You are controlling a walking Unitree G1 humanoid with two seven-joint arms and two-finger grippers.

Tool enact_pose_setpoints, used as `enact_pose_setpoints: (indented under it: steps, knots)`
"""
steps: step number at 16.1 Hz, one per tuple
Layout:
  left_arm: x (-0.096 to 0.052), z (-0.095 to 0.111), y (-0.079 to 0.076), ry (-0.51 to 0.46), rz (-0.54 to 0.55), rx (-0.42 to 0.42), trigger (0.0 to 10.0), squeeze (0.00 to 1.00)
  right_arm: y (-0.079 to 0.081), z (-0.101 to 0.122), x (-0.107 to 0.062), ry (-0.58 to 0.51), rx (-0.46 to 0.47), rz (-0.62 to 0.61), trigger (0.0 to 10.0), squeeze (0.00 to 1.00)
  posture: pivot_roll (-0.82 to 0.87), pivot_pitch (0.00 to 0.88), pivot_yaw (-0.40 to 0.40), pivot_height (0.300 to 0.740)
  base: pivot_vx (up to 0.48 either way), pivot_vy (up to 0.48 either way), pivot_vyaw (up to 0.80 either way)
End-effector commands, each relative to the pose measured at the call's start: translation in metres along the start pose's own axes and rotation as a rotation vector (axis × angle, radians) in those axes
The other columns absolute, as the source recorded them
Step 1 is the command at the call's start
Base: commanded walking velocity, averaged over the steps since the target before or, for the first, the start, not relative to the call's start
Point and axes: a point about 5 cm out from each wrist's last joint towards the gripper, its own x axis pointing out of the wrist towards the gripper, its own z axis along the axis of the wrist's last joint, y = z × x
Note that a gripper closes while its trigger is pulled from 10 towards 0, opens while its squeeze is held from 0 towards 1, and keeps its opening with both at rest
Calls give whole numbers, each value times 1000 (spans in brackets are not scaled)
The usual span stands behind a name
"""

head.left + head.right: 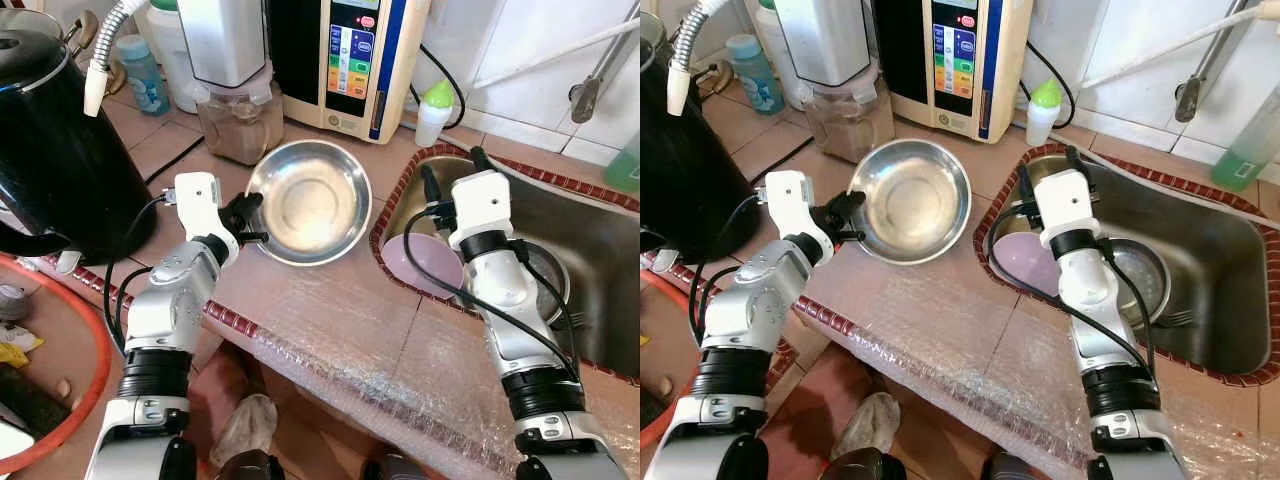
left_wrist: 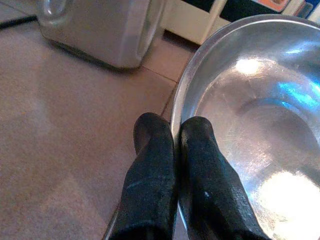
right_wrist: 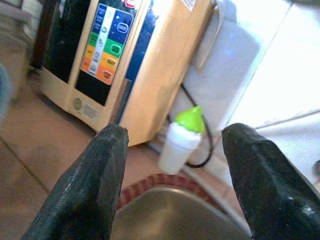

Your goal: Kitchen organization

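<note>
Closest to the camera are the robot's two silver arms, reaching up over a counter covered in bubbly plastic wrap.

Far on the left stands a big black kettle on the brown tiles. Behind it is a small blue bottle. Next comes a blender jar with brown stuff inside.

The left gripper is at the near left edge of a shiny steel bowl. Its two black fingers are pinched tight on the bowl's rim, one finger outside and one inside. The bowl is in the middle of the counter, just in front of the blender jar, and it looks a bit tipped up. There is nothing in it.

Behind the bowl stands a cream-colored machine with a panel of colored buttons. Beside it is a little white bottle with a green cap, right by the wall.

Then comes the steel sink, with a red tile edge around it. The right gripper hovers over the left end of the sink. Its fingers are spread wide apart and hold nothing. Under that arm, a pink bowl sits in the sink. A round steel dish lies next to it.
</note>
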Motion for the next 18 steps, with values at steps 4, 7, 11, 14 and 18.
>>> enact_pose_setpoints:
  steps: [4, 7, 11, 14, 18]
  knots:
    - [-1, 11, -12, -121, -43, 73, 0, 0, 36, 1, -1, 50, 236, 222, 10000, 0, 12, 36, 17, 740, 0, 0, 0]
    - [-3, 22, -20, -206, -103, 86, 0, 0, 50, -7, -5, 108, 267, 292, 10000, 0, 14, 36, 13, 740, 0, 0, 0]
    - [-8, 30, -34, -292, -221, 31, 0, 0, 55, -18, -1, 195, 354, 266, 0, 0, 13, 34, 11, 740, 0, 0, 0]
    - [-11, 34, -45, -320, -319, -7, 0, 0, 58, -24, 6, 238, 408, 229, 314, 0, 19, 30, 6, 740, 0, 0, 0]
    - [-16, 37, -46, -335, -377, -23, 0, 0, 56, -24, 17, 244, 457, 176, 0, 0, 30, 23, -3, 740, 0, 0, 0]
